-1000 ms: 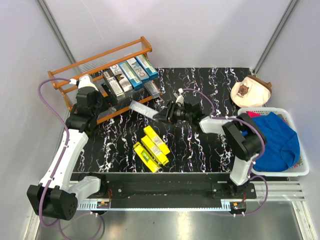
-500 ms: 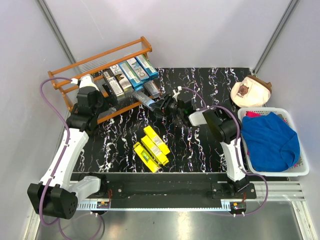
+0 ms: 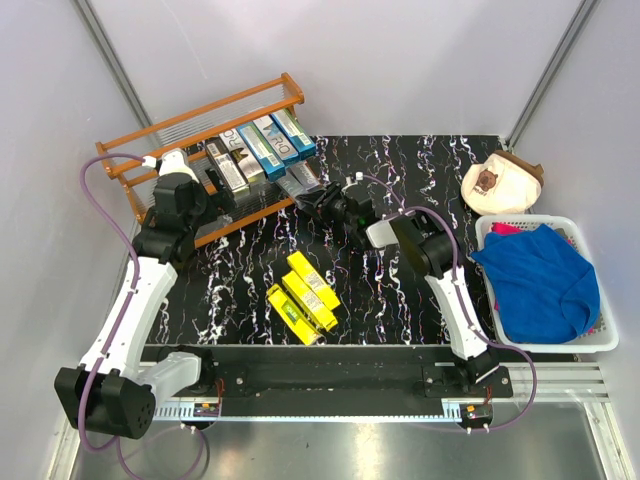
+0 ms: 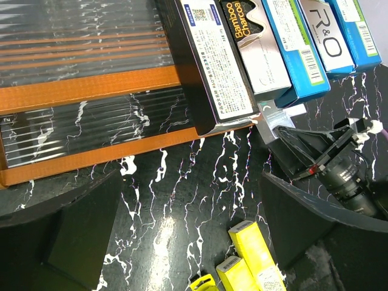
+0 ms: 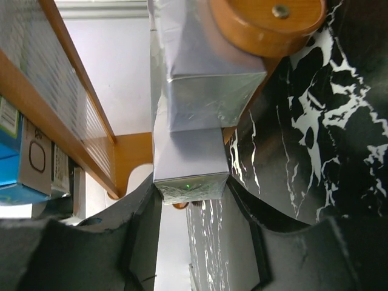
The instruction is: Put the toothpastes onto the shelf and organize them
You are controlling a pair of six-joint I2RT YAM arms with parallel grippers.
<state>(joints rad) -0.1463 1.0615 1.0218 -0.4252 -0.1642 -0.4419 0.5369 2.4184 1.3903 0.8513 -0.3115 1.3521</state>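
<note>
right gripper point(image 5: 191, 203) clamps a slim, silver-grey toothpaste carton point(image 5: 191, 154).

Bright even light, soft shadows, blurred close wrist foregrounds

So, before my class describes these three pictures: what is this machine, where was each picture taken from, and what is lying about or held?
Two robot arms are bolted to a black marbled table. The wide picture looks down from above; the other two come from a camera on each wrist. The left hand is open and empty, by the wooden shelf, which already carries blue and black toothpaste cartons. The right hand grips a silver carton whose far end reaches the shelf. Three yellow cartons lie on the table; a white basket holds a blue cloth.
</note>
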